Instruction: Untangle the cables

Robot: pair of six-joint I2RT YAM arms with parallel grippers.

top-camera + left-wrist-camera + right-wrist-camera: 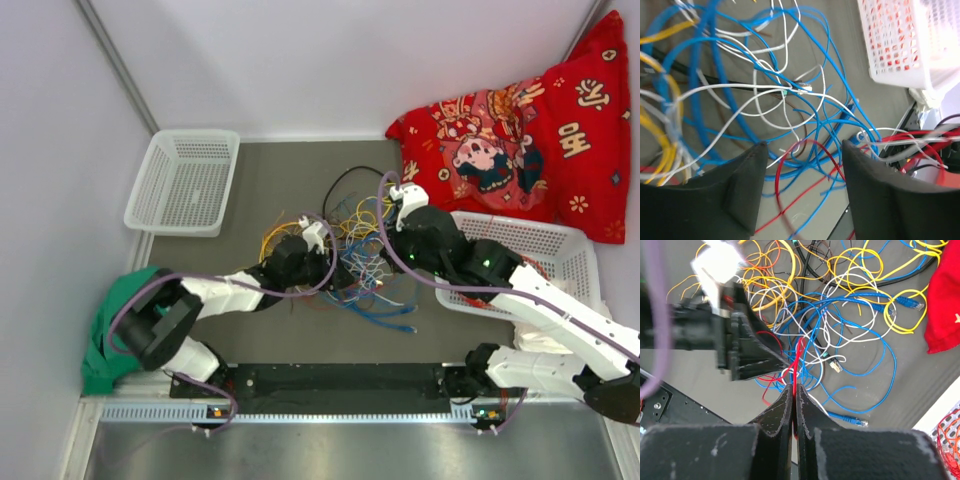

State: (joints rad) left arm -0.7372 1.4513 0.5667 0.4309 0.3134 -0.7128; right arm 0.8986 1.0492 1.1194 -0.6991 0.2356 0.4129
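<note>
The cables lie in a tangled heap of yellow, blue, white, red and black loops on the grey mat between my two arms. My right gripper is shut on a red cable that runs up from its tips into the heap. My left gripper stands open low over the near edge of the heap, with a loop of red cable between its fingers and touching neither. Blue and white strands cross behind it. From above, the left gripper and the right gripper sit close together.
A white mesh basket stands at the back left. A second white basket is under the right arm and shows in the left wrist view. A red printed cushion lies at the back right and a green cloth at the left edge.
</note>
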